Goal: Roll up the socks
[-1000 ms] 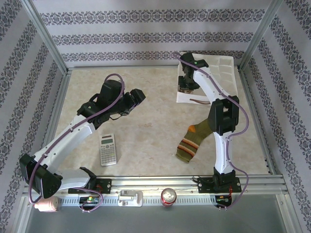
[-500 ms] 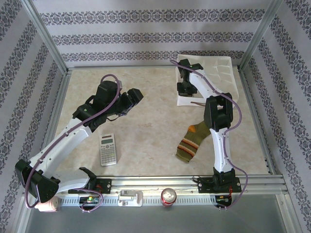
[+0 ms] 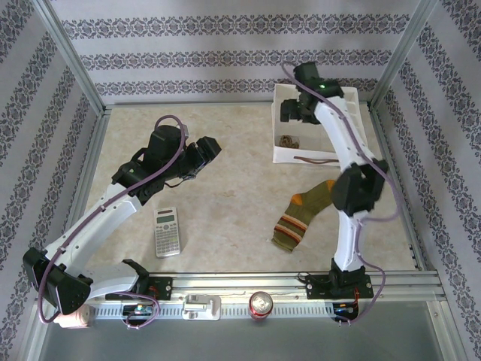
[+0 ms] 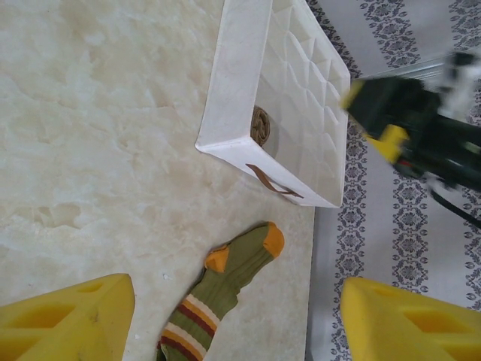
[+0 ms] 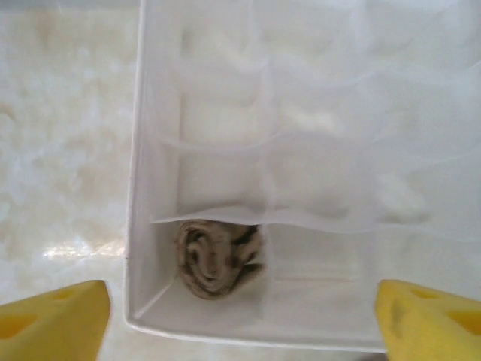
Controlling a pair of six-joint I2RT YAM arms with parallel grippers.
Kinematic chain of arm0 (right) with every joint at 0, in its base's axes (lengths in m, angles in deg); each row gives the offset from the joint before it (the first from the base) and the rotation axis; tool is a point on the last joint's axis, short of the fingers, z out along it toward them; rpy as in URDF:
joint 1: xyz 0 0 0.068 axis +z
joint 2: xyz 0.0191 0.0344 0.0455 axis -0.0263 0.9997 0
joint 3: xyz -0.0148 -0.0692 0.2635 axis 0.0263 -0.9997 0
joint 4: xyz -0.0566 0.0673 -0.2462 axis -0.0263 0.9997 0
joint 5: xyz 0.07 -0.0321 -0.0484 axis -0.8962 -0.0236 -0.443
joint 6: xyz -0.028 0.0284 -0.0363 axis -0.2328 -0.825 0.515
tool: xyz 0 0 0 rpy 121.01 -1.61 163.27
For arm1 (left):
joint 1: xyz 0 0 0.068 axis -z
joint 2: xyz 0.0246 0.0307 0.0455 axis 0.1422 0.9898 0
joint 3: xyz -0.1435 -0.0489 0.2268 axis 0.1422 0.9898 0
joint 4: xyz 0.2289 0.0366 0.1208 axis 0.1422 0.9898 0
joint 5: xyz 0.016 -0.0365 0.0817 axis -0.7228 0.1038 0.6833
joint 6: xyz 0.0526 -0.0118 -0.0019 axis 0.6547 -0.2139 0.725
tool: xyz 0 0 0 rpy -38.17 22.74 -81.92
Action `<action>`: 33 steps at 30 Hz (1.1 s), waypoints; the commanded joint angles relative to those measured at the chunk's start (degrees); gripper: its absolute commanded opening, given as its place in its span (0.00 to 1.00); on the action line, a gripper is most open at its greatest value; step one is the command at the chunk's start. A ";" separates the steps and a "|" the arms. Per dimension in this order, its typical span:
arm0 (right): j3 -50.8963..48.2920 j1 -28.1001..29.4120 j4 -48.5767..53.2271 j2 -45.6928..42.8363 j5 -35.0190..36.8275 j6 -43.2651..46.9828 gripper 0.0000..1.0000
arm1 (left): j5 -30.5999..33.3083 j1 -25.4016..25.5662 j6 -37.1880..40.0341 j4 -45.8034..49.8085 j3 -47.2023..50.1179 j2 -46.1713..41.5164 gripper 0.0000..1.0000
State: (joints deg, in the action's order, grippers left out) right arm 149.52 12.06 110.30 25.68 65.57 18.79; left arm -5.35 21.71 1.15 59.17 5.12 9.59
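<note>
Starting nearest the bases: flat on the table, just ahead of the right arm's mount, the olive green sock, unrolled. Runs on a diagonal, with the striped cuff close in and to the left, the orange heel at the bend, and the orange toe farther out to the right. Off to its left, well apart, the grey calculator, no part of this job. Out at mid-table on the left half: the left gripper, jaws apart and holding nothing, aimed across at that sock, which sits low between the yellow fingers in the left wrist view. Farther back on the right, the white divided tray, and in its near-left corner compartment the brown and beige argyle sock, rolled into a tight bundle and sitting free. Right above it, the right gripper, jaws spread wide, nothing between them, clear of the bundle. Judging from here: one sock done, one to go. Looks like a pull back toward the base for the right jaws, with the sock on that arm's half. Probably best met at the cuff end, square to the long axis, for rolling toward the toe.
</note>
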 commanded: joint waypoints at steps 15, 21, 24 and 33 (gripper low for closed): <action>-69.80 3.51 -23.72 -38.39 -14.59 -24.23 0.97 | -9.23 4.57 4.71 -1.75 6.20 8.19 0.62; -83.14 4.63 -35.31 -39.98 -15.33 -30.85 0.87 | -8.89 8.23 3.87 -3.05 9.07 9.50 0.61; -83.95 4.53 -40.09 -35.65 -17.05 -29.22 0.85 | -8.46 8.52 3.20 -3.76 10.24 8.97 0.61; -71.48 17.21 -39.59 -13.83 -21.20 -27.73 0.66 | -5.49 7.96 2.68 -0.47 13.57 3.99 0.61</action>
State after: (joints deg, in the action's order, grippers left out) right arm 76.43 24.93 71.22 5.18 48.98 -8.73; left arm -12.54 29.69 3.97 57.99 16.70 16.50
